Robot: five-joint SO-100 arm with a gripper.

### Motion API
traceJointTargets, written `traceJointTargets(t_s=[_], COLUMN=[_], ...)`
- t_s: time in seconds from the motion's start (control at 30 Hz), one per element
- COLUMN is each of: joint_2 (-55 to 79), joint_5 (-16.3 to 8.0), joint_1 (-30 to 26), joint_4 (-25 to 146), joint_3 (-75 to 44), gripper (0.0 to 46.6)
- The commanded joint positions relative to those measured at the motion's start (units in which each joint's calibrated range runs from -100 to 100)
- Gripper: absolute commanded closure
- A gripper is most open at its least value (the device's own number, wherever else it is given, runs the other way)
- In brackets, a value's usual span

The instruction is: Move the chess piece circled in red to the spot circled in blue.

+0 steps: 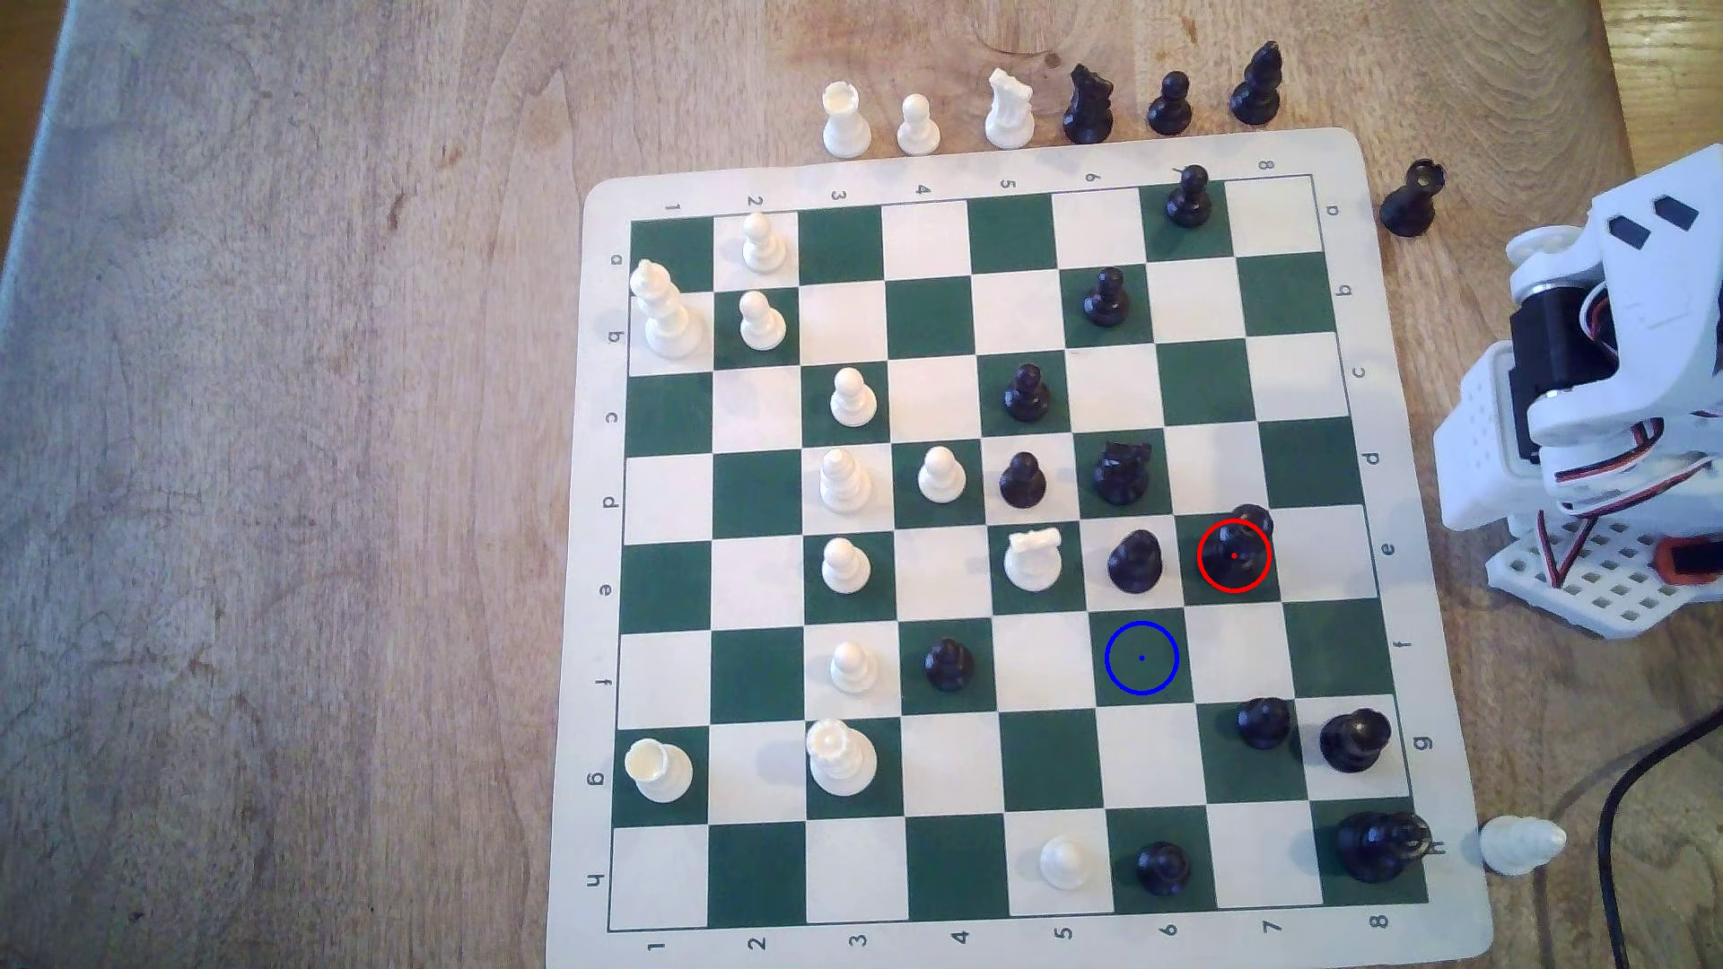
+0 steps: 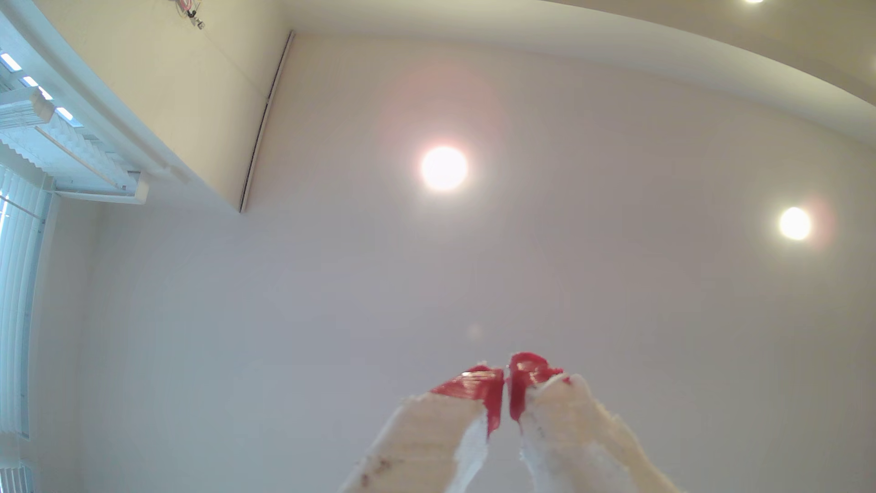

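Glossy black plastic, the chess piece point(image 1: 1233, 552) stands upright inside the red ring on a green square toward the exterior view's right of the board point(image 1: 970, 158), 1 black piece point(image 1: 1135, 562) just beside it on its left and the spot point(image 1: 1141, 658) diagonally adjacent, 1 file left and 1 row nearer. It looks light, stiff and slippery, so a pinch low on the narrow neck above the wide base seems safest. The gripper point(image 2: 507, 379) points at the ceiling in the wrist view, red-tipped jaws pressed together on nothing.
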Motion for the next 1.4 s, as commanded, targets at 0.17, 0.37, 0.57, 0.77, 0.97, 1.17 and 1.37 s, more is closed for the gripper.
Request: traceJointTargets(t_s=[0.17,0.37,0.57,0.77,0.97,1.17,1.37], joint_2=[-0.28,-0.28,-0.20,-0.20,0.40,2.44,6.17], joint_5=[0.15,-0.15,-0.20,-0.24,-2.39,-7.57,-7.52], joint_1=[1.17,0.78,0.00,1.48,1.33,-0.63,-3.29], joint_4=[6.67,31.89,52.78,84.80,108.96,136.97,154.50], joint_3=[1.17,0.90,-6.44,-19.31,-25.93,-34.64,-39.53], gripper=[46.4,46.4,46.4,46.4,45.1,46.4,44.3])
